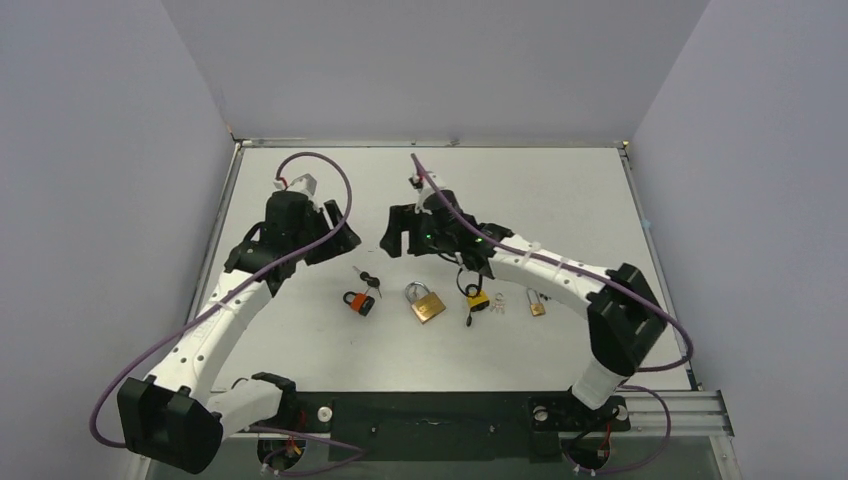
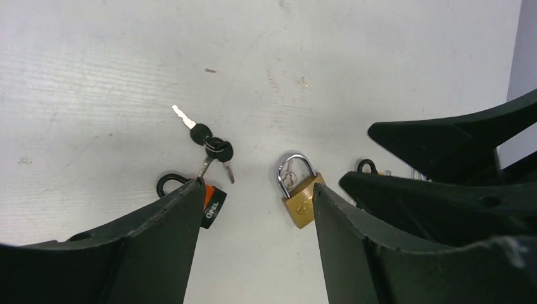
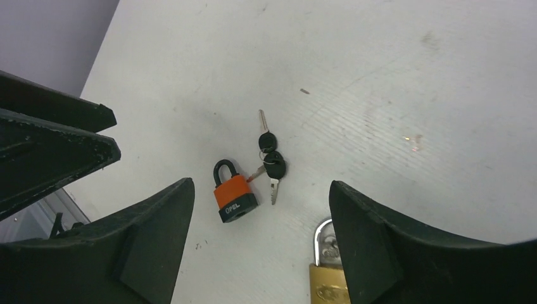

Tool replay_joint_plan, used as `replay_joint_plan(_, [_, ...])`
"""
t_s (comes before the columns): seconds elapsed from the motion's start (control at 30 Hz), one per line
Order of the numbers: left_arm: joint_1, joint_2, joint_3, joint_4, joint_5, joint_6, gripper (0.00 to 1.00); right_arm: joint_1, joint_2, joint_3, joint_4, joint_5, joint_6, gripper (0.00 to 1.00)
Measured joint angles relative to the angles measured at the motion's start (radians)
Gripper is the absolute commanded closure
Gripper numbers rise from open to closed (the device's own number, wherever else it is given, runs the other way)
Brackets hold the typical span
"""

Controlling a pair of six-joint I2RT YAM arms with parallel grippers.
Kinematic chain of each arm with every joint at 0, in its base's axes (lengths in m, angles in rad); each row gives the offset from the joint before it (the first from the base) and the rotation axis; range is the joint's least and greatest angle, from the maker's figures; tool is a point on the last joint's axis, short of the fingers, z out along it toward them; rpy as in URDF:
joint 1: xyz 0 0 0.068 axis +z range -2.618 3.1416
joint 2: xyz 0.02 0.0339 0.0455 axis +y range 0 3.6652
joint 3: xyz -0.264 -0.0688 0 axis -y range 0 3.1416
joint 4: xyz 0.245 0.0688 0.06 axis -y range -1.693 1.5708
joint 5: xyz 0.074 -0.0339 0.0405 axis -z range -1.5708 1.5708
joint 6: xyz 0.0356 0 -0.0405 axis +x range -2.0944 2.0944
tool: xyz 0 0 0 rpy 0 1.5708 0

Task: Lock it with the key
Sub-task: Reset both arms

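An orange and black padlock lies on the table left of centre, with a bunch of black-headed keys just behind it. A brass padlock lies to its right. My left gripper hovers behind the keys, open and empty. My right gripper hovers behind the brass padlock, open and empty. The left wrist view shows the keys, the orange padlock half hidden by a finger, and the brass padlock. The right wrist view shows the orange padlock, the keys and the brass padlock.
A small yellow padlock with a black shackle, a pale key bunch and a small brass padlock lie to the right of the brass padlock. The white table has walls at its left, back and right.
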Motion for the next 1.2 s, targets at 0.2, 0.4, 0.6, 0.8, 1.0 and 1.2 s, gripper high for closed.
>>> replay_joint_plan(0.2, [-0.211, -0.002, 0.09, 0.003, -0.084, 0.041, 0.39, -0.078, -0.267, -0.157, 0.01, 0.08, 0.011, 0.2])
replay_joint_plan(0.4, [-0.361, 0.003, 0.17, 0.002, -0.182, 0.093, 0.39, -0.108, -0.528, -0.258, -0.024, 0.199, 0.022, 0.15])
replay_joint_plan(0.6, [-0.47, 0.054, 0.271, 0.0, -0.247, 0.139, 0.39, -0.113, -0.71, -0.279, -0.063, 0.283, 0.033, 0.13])
replay_joint_plan(0.8, [-0.477, 0.093, 0.299, -0.007, -0.279, 0.151, 0.39, -0.118, -0.793, -0.327, -0.1, 0.357, 0.052, 0.13])
replay_joint_plan(1.0, [-0.478, 0.092, 0.299, -0.006, -0.287, 0.166, 0.38, -0.118, -0.793, -0.327, -0.123, 0.378, 0.055, 0.13])
replay_joint_plan(1.2, [-0.478, 0.088, 0.294, -0.005, -0.286, 0.182, 0.38, -0.118, -0.784, -0.327, -0.122, 0.377, 0.056, 0.13])
